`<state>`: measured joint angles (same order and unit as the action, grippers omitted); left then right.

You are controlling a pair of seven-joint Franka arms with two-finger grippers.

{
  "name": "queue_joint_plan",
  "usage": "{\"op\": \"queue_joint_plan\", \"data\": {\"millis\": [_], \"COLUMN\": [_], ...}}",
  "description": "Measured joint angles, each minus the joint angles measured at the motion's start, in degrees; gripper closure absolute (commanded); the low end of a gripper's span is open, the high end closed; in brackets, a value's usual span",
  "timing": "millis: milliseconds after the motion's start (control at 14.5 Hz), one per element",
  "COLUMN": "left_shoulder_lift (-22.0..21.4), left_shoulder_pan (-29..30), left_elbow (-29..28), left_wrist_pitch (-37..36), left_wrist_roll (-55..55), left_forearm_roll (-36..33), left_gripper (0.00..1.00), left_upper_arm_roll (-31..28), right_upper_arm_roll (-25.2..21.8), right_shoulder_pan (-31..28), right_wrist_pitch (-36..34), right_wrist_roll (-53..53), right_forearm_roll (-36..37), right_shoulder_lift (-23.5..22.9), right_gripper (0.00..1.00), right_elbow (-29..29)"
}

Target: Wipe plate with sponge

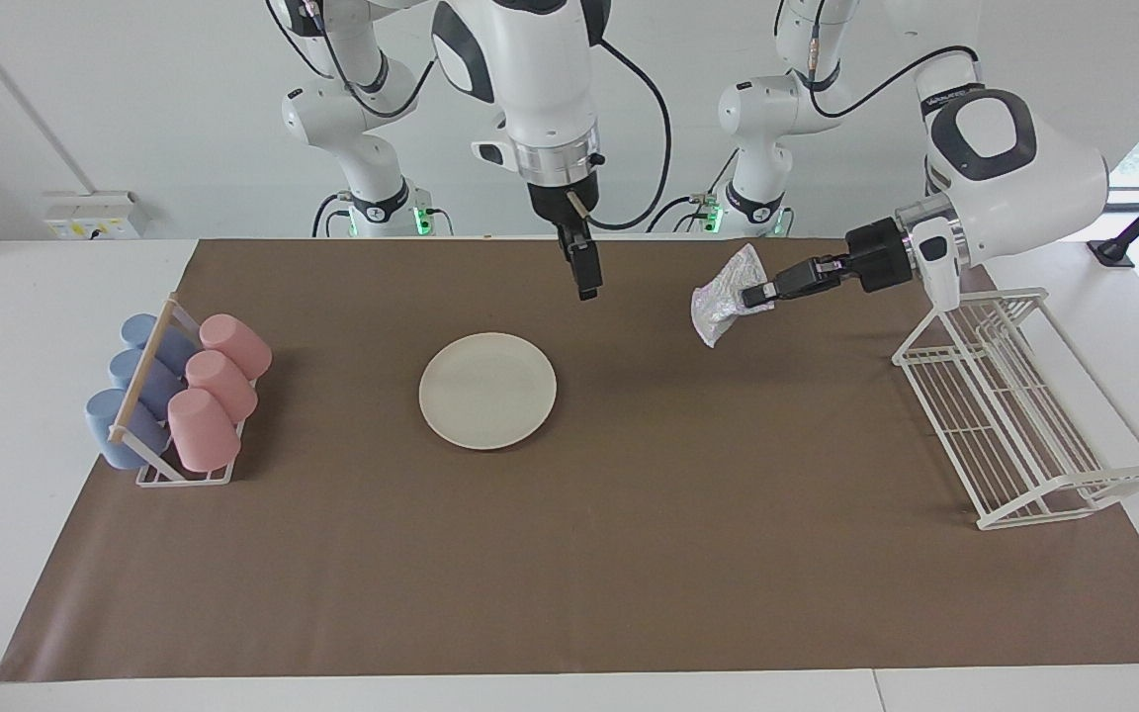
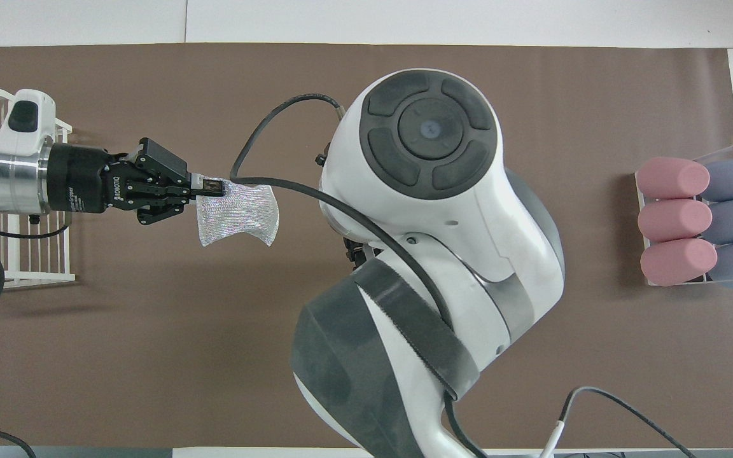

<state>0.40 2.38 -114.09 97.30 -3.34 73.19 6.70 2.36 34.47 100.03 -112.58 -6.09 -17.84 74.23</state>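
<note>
- The plate (image 1: 487, 390), round and cream-white, lies flat and bare on the brown mat, near the middle of the table; in the overhead view our right arm hides it
- The sponge (image 1: 724, 303), a silvery wrinkled pad, hangs in the air from our left gripper (image 1: 755, 294), which is clenched on one edge of it, over bare mat between the plate and the white wire rack (image 1: 1014, 415)
- Our right gripper (image 1: 586, 280) hangs above the mat just on the wire rack's side of the plate, holding nothing; its fingers point down and, as far as we can tell, stand apart
- We judge the pad is gripped only by a corner, so it could slip out or fold up when pressed down; it droops, so it may drag on the mat before reaching the plate
- Nothing holds the plate, so a wiping push could slide it
- The mat covers most of a white table; pink and blue cups (image 1: 219, 388) lie in a small holder (image 1: 184, 477) at the right arm's end; a plain pale wall stands at the robots' back
</note>
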Motion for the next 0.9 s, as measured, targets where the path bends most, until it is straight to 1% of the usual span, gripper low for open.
{"op": "queue_joint_plan", "data": {"millis": [138,276,414,553,622,760,898], "left_shoulder_lift": [-0.17,-0.67,-1.32,-1.69,-1.78,-1.83,-1.87], "left_shoulder_pan": [-1.55,-3.64,-5.27,-5.38,-5.38,-5.38,-5.38], "left_elbow": [-2.0,-4.25,-5.81,-6.26,-6.31,-6.36,-6.37], "left_wrist_pitch": [0.1,1.63,3.28,3.41,3.42,3.42,3.42], "left_wrist_roll": [3.41,6.51,7.83,8.03,8.04,8.1,8.15], "left_forearm_roll": [4.1,7.45,8.57,8.73,8.74,8.75,8.76], "left_gripper": [1.0,1.0,1.0,1.0,1.0,1.0,1.0], "left_upper_arm_roll": [0.36,0.51,0.61,0.59,0.53,0.5,0.48], "right_upper_arm_roll": [0.02,0.07,0.08,0.08,0.07,0.06,0.05], "right_shoulder_pan": [0.25,1.47,2.72,2.97,2.92,2.9,2.9], "right_wrist_pitch": [0.68,3.22,4.98,5.06,5.07,5.06,5.07], "right_wrist_roll": [0.0,0.0,-0.07,-0.08,-0.08,-0.08,-0.08], "right_forearm_roll": [-0.1,-0.13,-0.13,-0.13,-0.13,-0.13,-0.13], "right_shoulder_lift": [0.14,0.7,1.48,1.9,2.07,2.32,2.35], "right_gripper": [0.0,0.0,0.0,0.0,0.07,0.48,0.8], "right_elbow": [0.83,2.94,5.07,5.69,5.82,6.09,6.18]}}
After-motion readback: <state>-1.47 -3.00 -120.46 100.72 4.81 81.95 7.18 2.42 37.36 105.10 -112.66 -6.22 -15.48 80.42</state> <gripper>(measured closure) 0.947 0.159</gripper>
